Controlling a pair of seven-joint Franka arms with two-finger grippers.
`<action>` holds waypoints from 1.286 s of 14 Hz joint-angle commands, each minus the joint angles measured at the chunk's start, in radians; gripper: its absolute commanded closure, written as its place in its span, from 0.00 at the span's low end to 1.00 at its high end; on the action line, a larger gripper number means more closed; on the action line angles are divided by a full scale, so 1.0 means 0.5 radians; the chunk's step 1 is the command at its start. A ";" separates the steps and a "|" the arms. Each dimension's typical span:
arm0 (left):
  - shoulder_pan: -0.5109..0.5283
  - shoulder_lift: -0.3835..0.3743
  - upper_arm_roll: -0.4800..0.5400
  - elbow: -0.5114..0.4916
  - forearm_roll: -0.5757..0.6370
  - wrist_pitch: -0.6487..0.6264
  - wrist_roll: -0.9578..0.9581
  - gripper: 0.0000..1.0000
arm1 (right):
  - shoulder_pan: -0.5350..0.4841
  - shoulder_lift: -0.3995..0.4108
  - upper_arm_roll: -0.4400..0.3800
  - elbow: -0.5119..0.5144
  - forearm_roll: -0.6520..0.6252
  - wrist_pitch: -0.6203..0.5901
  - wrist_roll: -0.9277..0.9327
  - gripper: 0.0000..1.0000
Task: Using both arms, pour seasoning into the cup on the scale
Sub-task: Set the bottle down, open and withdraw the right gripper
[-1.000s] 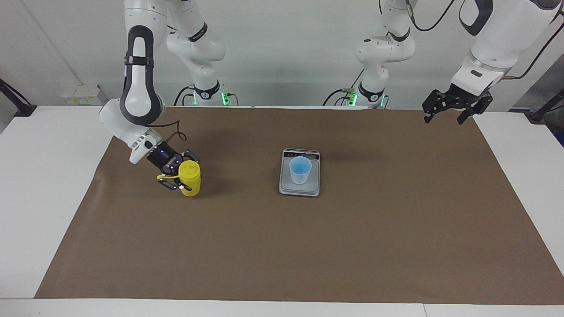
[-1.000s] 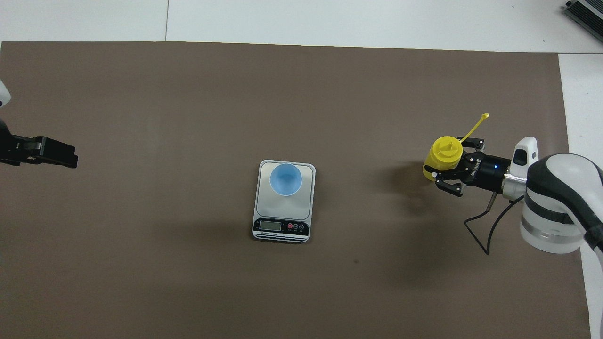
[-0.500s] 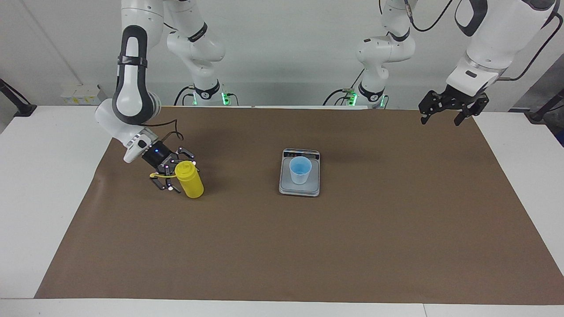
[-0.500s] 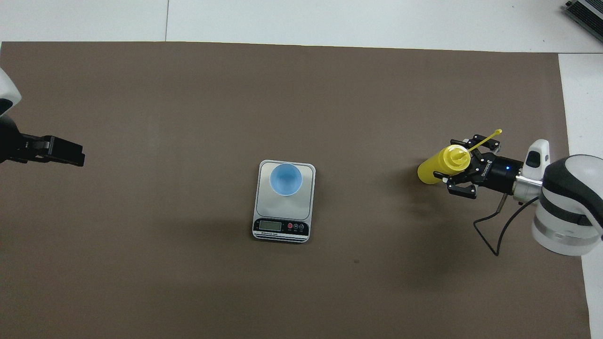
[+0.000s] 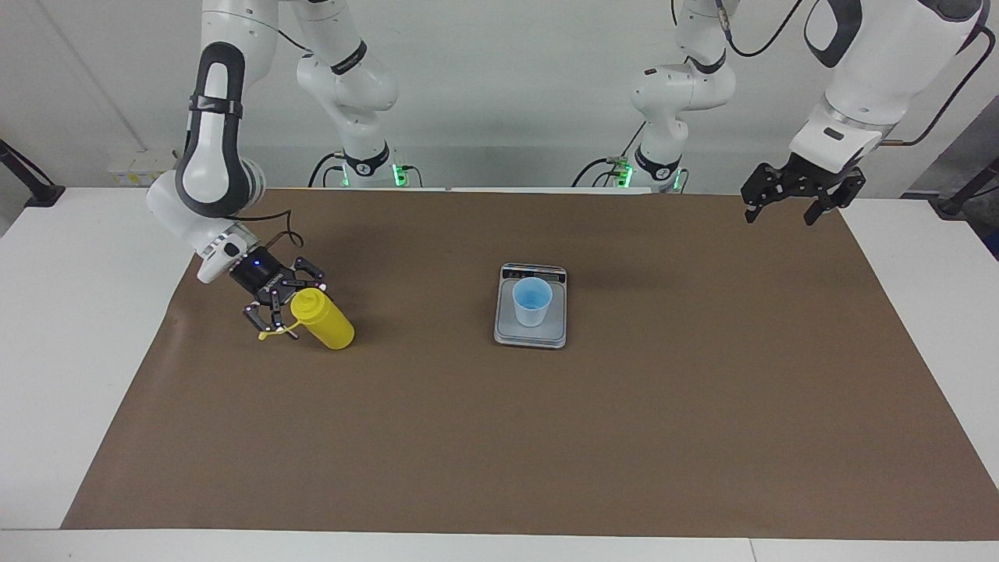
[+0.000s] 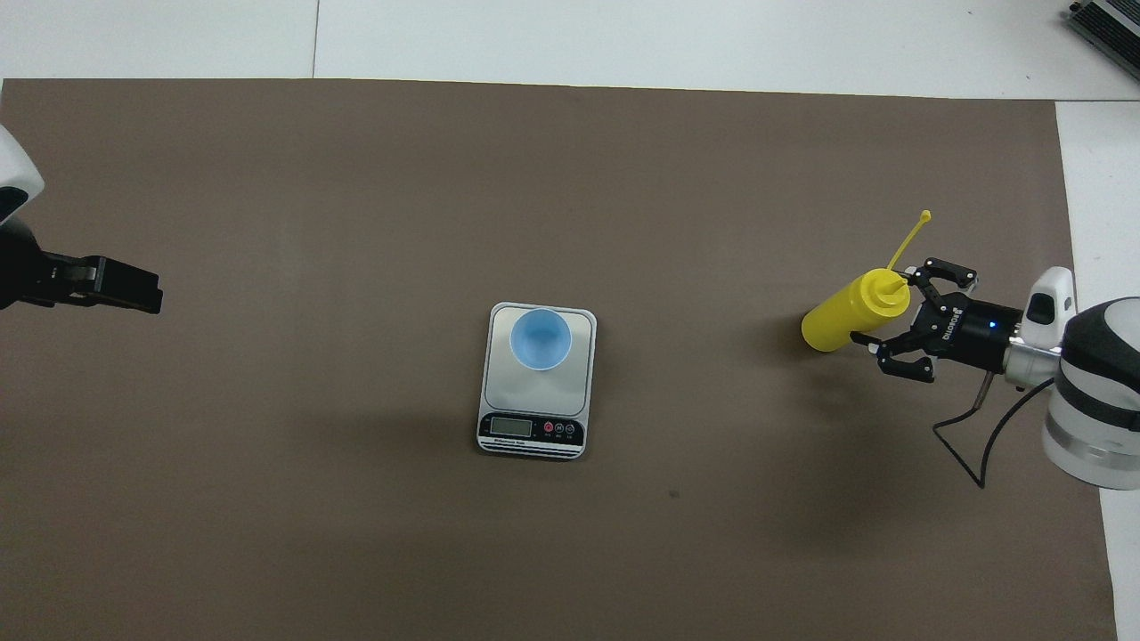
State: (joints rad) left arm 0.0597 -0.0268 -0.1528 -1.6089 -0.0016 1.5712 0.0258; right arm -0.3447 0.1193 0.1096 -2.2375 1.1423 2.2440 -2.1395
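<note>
The seasoning, a yellow squeeze bottle point(image 5: 323, 320) point(image 6: 850, 313), is tipped far over on the brown mat, nozzle end pointing at the right arm's end of the table. Its tethered cap point(image 6: 926, 215) sticks out on a thin strap. My right gripper point(image 5: 279, 307) point(image 6: 893, 313) is open, its fingers on either side of the bottle's nozzle end without clamping it. The light blue cup point(image 5: 532, 300) point(image 6: 540, 338) stands upright on the scale point(image 5: 530, 336) point(image 6: 535, 393) mid-table. My left gripper point(image 5: 781, 214) point(image 6: 132, 294) waits open in the air over the mat's edge at the left arm's end.
A brown mat point(image 5: 546, 437) covers most of the white table point(image 5: 70, 312). A loose black cable point(image 6: 957, 445) loops from the right wrist back to the arm. The scale's display strip point(image 6: 532, 429) faces the robots.
The right gripper opened and drew back toward its own end of the table. The bottle, upright a second ago, has tipped over. The left gripper shifted only slightly.
</note>
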 commanded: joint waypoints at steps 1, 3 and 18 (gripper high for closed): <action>-0.003 -0.060 0.008 -0.077 -0.009 0.051 0.028 0.00 | -0.013 -0.033 0.014 0.075 -0.194 -0.036 -0.007 0.00; -0.003 -0.060 0.008 -0.080 -0.009 0.051 0.019 0.00 | -0.004 -0.045 0.014 0.155 -0.464 -0.036 0.030 0.00; -0.006 -0.075 0.008 -0.114 -0.009 0.091 0.013 0.00 | 0.097 -0.416 0.026 0.349 -1.551 -0.091 1.017 0.00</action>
State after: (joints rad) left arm 0.0597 -0.0272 -0.1528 -1.6178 -0.0016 1.5850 0.0258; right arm -0.3190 -0.0652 0.1150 -2.0631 0.4059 2.2287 -1.7533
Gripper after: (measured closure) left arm 0.000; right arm 0.000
